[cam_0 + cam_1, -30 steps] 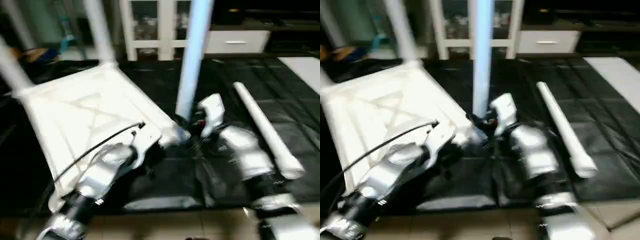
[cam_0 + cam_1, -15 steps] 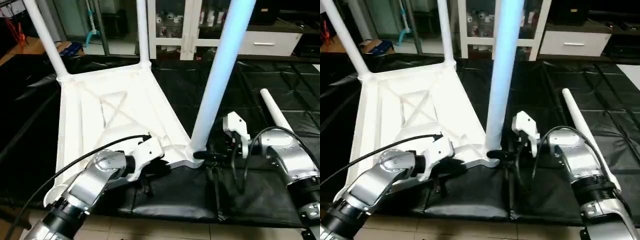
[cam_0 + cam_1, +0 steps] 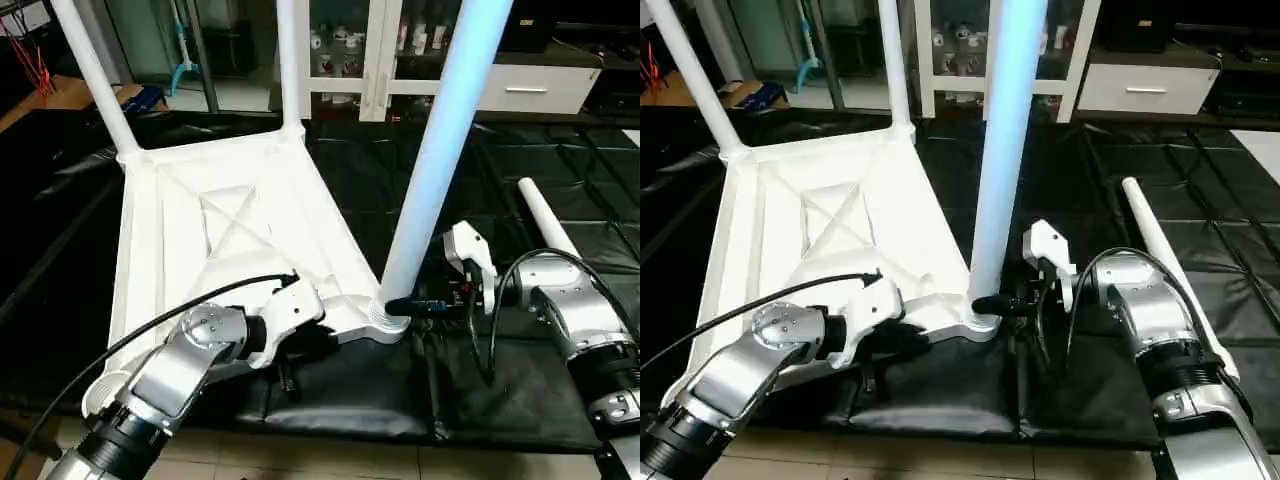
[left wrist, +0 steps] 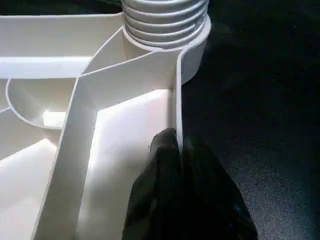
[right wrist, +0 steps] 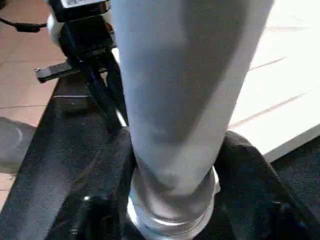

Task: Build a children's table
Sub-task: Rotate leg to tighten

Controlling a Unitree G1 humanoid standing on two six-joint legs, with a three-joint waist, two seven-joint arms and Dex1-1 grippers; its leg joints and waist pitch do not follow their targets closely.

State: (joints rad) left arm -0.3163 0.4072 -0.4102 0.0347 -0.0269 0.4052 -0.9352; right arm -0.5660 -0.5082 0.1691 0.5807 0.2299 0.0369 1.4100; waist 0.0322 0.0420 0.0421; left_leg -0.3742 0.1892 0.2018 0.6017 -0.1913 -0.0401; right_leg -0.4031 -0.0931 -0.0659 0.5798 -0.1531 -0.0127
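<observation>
The white tabletop (image 3: 200,230) lies upside down on a black mat, ribs up. Three white legs stand in its corner sockets: two at the far side (image 3: 95,75) (image 3: 289,60) and one at the near right corner (image 3: 440,130). My left gripper (image 4: 175,145) is shut on the tabletop's thin rim wall, just short of that near socket (image 4: 165,20). My right gripper (image 5: 177,145) reaches in from the right with a black finger (image 5: 120,150) on each side of the near leg's base, pressed against it. A fourth leg (image 3: 545,215) lies loose on the mat, right of my right arm.
The black mat (image 3: 350,390) ends at tiled floor close to me. A white glass-door cabinet (image 3: 370,50) and a white drawer unit (image 3: 530,90) stand behind the table. My left arm's black cable (image 3: 150,330) arches over the tabletop's near edge.
The camera has swung and steadied over the last second. My right gripper's fingers have closed in around the near leg's base. My left gripper has kept its grip on the rim.
</observation>
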